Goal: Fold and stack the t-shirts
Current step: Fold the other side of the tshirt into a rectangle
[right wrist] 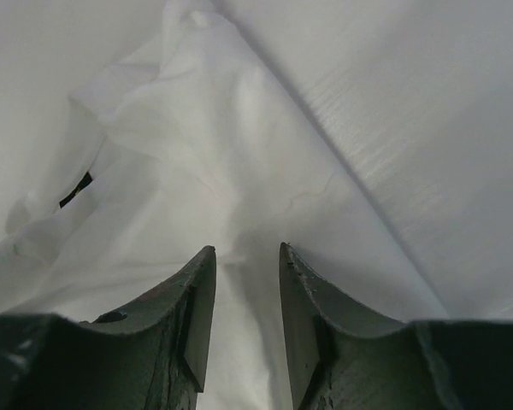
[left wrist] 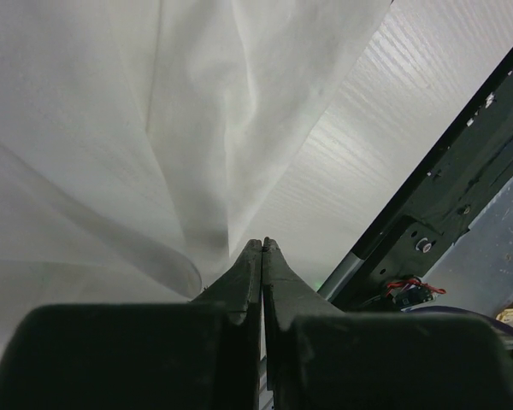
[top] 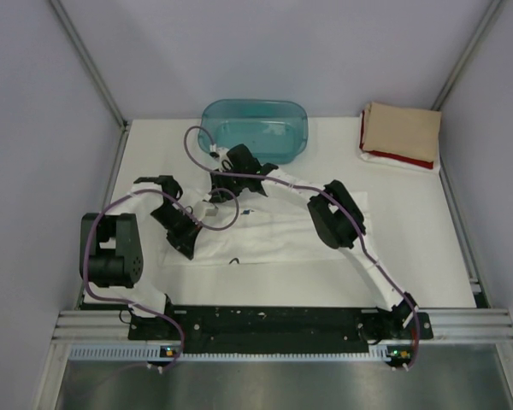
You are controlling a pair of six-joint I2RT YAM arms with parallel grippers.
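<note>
- Left gripper, toward the near-left corner of the table: fingers pressed flat together with no gap, tips at the near border of the white t-shirt; probably nipping a thin fold of it, since creases run toward the tips, though the pinch itself is hidden.
- Right gripper, reaching across to the left part of the table: fingers parted by a narrow gap, nothing between them, poised just above a rumpled bunch of the same white cloth.
- White t-shirt spread across the middle of the table, nearer the near edge, mostly flat, bunched at its far-left end.
- Translucent teal tub at the middle of the far edge, apart from the shirt.
- Folded tan t-shirt in the far-right corner, lying on top of a red t-shirt, only a strip of the latter showing.
</note>
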